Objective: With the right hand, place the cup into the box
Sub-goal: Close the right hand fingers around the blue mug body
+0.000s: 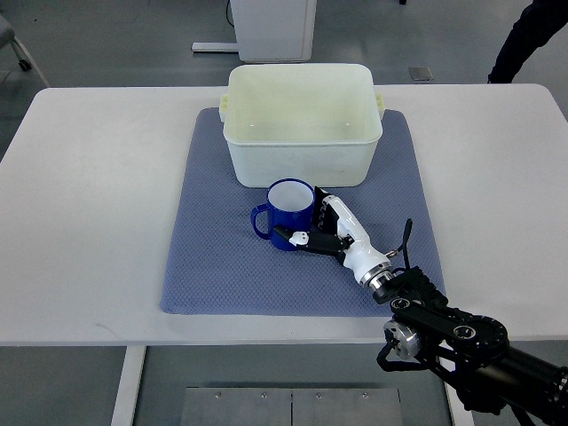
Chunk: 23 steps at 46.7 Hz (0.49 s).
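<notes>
A blue mug with a white inside stands upright on the blue-grey mat, just in front of the cream plastic box. Its handle points left. My right hand comes up from the lower right and wraps the mug's right side, thumb at the near base and fingers against the far right wall. The mug rests on the mat. The box holds nothing that I can see. My left arm does not show.
The mat lies on a white table. A person's dark sleeve shows at the top right corner, beyond the table. A white cabinet base stands behind the box.
</notes>
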Tool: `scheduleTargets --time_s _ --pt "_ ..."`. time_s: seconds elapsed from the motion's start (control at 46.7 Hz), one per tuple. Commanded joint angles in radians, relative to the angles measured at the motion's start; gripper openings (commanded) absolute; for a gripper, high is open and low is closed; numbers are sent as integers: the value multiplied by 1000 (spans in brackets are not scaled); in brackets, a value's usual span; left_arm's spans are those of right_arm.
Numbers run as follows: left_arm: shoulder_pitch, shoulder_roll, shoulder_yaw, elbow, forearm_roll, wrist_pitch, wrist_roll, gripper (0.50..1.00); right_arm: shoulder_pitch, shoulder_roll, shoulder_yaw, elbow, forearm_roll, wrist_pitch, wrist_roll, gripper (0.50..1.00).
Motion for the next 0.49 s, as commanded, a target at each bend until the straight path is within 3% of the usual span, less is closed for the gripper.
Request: scheduleTargets --time_s 0.0,0.471 --pt "0 0 -1 0 0 0 0 1000 0 2 -1 -6 0 -14 0 500" --pt "0 0 -1 0 0 0 0 1000 14 -11 -1 17 3 -17 0 500"
